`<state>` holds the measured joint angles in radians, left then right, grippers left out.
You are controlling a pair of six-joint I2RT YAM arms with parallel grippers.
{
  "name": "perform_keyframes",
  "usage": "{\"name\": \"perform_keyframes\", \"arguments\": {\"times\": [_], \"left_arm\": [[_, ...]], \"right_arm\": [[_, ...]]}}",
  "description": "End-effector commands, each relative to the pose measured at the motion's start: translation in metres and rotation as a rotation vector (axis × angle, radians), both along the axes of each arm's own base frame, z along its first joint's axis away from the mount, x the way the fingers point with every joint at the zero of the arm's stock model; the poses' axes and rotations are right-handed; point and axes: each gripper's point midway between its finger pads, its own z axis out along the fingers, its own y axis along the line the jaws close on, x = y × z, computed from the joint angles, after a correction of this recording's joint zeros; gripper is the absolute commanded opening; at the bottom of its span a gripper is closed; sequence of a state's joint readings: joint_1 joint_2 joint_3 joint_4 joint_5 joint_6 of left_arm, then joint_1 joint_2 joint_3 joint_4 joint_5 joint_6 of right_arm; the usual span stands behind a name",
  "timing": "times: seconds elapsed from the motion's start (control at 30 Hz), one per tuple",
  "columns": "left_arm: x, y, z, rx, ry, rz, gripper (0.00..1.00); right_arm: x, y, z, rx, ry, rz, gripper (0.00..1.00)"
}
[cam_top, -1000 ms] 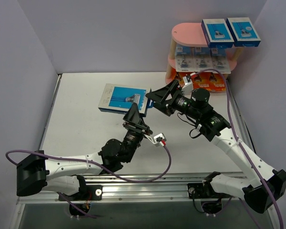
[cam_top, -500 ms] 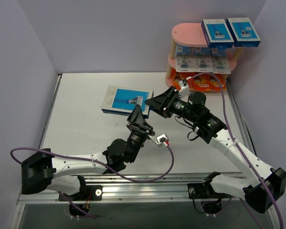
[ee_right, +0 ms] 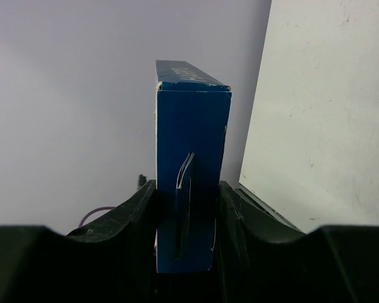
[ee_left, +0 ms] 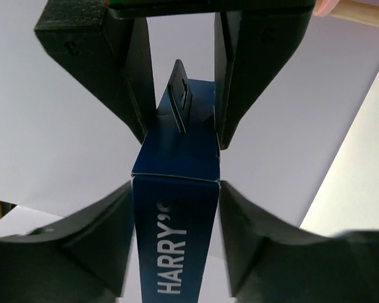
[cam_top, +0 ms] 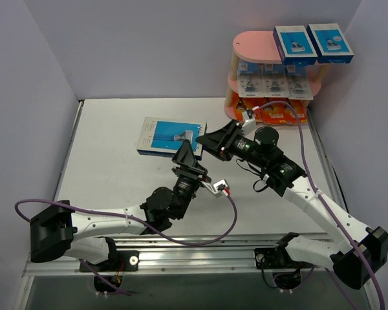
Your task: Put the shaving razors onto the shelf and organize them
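Note:
A large blue razor box (cam_top: 170,136) lettered HARRY'S is held above the table (cam_top: 110,168) between both grippers. My right gripper (cam_top: 207,139) is shut on its hanger-tab end (ee_right: 191,158), both fingers pressed against the box's faces. My left gripper (cam_top: 187,155) straddles the near end of the box (ee_left: 177,214); its jaws stand slightly apart from it, with a strip of background showing on the right side. The right gripper's fingers (ee_left: 243,76) show at the top of the left wrist view. The pink shelf (cam_top: 252,45) stands at the back right.
Two blue razor boxes (cam_top: 295,42) (cam_top: 330,41) lie on the shelf's top board, white-blue blister cards (cam_top: 271,81) on the middle board, orange packs (cam_top: 278,113) at the bottom. Grey walls enclose the table on three sides. Purple cables (cam_top: 229,216) trail from both wrists.
The right gripper has closed onto the box's far end. The left gripper's jaws have widened off the box. Both arms and the box shifted slightly toward the near side.

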<state>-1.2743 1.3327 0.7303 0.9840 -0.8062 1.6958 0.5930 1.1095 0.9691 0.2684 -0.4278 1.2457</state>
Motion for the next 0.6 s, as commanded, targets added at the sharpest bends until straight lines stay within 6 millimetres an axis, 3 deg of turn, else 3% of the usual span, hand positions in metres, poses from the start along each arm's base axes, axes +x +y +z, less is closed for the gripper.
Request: {"name": "perform_keyframes", "arguments": {"times": [0.0,0.03,0.07,0.43,0.57], "left_arm": [[0.000,0.004,0.016,-0.091,-0.007,-0.009,0.67],[0.001,0.004,0.013,-0.078,0.001,-0.007,0.98],[0.001,0.004,0.010,-0.071,0.010,-0.005,0.94],[-0.002,0.019,-0.001,-0.133,0.094,0.000,0.94],[-0.006,0.035,0.013,-0.260,0.120,-0.018,0.94]], "right_arm": [[-0.014,0.000,0.042,0.103,-0.114,0.025,0.00],[-0.013,-0.001,0.045,0.109,-0.118,0.016,0.00],[-0.012,-0.002,0.047,0.113,-0.124,0.008,0.00],[0.015,-0.013,0.040,0.110,-0.103,-0.126,0.00],[0.040,-0.031,0.037,0.093,-0.104,-0.231,0.00]]}}
